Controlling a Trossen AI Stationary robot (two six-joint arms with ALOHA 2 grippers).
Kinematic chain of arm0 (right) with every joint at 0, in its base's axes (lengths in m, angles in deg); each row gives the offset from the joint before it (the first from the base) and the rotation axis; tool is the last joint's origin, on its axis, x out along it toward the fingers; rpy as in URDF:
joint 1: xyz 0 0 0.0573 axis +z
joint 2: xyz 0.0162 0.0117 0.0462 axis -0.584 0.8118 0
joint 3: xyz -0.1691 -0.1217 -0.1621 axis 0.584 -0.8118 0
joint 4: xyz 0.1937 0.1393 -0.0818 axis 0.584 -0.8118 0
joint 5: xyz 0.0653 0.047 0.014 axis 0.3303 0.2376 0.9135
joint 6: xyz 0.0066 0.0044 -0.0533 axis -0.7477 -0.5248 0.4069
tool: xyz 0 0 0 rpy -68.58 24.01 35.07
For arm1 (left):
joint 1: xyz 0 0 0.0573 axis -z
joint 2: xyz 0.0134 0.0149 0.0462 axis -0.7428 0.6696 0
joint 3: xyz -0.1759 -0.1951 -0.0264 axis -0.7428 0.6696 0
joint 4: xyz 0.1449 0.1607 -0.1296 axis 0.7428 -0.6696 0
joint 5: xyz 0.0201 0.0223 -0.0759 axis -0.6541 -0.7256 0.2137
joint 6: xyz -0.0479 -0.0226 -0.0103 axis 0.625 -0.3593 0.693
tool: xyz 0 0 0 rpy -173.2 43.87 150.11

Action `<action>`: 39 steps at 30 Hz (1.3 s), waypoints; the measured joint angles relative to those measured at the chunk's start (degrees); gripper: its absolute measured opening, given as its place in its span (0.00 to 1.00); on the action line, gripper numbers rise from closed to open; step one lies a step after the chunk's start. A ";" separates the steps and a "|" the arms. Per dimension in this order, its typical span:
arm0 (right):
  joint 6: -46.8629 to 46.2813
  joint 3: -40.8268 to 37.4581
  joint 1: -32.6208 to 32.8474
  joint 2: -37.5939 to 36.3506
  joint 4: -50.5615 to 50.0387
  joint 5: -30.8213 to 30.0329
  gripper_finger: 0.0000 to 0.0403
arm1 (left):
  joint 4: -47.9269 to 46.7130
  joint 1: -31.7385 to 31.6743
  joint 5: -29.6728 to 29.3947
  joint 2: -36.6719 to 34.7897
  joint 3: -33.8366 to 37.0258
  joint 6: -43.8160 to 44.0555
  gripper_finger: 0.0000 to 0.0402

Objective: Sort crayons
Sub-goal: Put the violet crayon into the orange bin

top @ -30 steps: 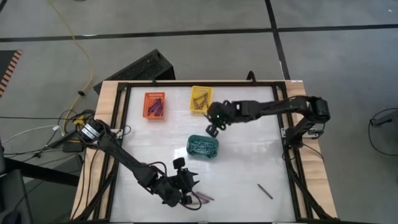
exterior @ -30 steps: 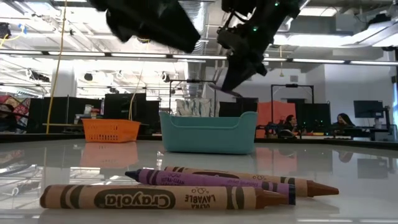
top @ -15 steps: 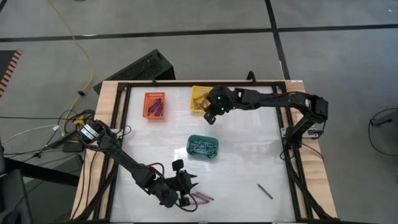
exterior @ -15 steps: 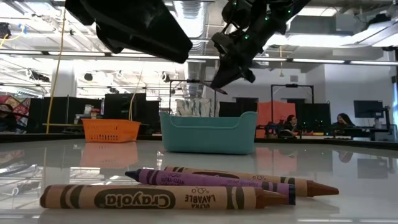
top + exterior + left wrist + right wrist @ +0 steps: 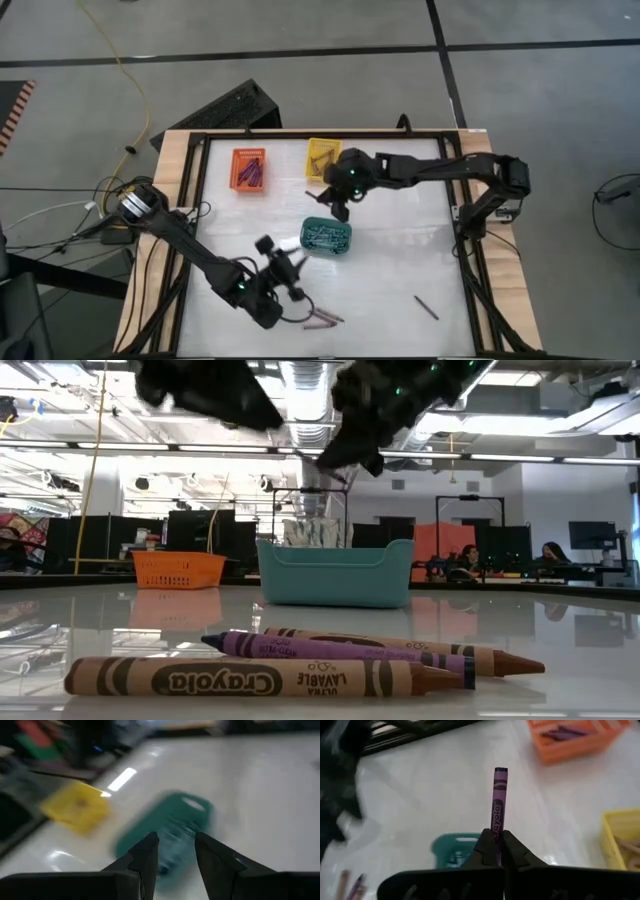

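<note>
My right gripper [image 5: 336,203] hangs above the table between the yellow basket [image 5: 322,158] and the teal basket [image 5: 327,236]. It is shut on a purple crayon [image 5: 498,800]. My left gripper [image 5: 285,272] is open and empty, in the air left of the teal basket [image 5: 170,835]. Three crayons [image 5: 322,318], one purple and two brown-red, lie flat side by side near the table's front edge. They also show in the low view [image 5: 300,660]. One more crayon [image 5: 427,307] lies alone at the front right. My right gripper pinches the purple crayon between its two fingers at one end [image 5: 496,829]. The crayon sticks straight out past the fingertips, in line with the fingers, its free end [image 5: 500,771] forward. It is lifted clear of the table.
An orange basket [image 5: 249,169] with purple crayons stands at the far left. The yellow basket holds brown-red crayons and the teal basket holds teal-grey ones. A dark frame [image 5: 470,250] rims the white table. People sit in the room behind [image 5: 550,555].
My left gripper has risen from just over the three crayons at the front edge and gone toward the teal basket; the three crayons lie as before. My right gripper has carried the purple crayon up and a little toward the table's left.
</note>
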 joint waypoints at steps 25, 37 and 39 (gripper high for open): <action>13.34 0.00 22.02 -12.86 7.84 -6.53 0.00 | 20.45 -7.31 14.72 -21.43 0.00 -39.52 0.28; 13.80 0.00 23.88 -12.86 9.66 -8.07 0.00 | 22.44 -10.79 27.14 -21.41 0.00 -36.04 0.28; 13.80 0.00 23.83 -12.84 9.69 -8.10 0.00 | 24.65 -10.78 28.87 -21.39 0.00 -37.03 0.28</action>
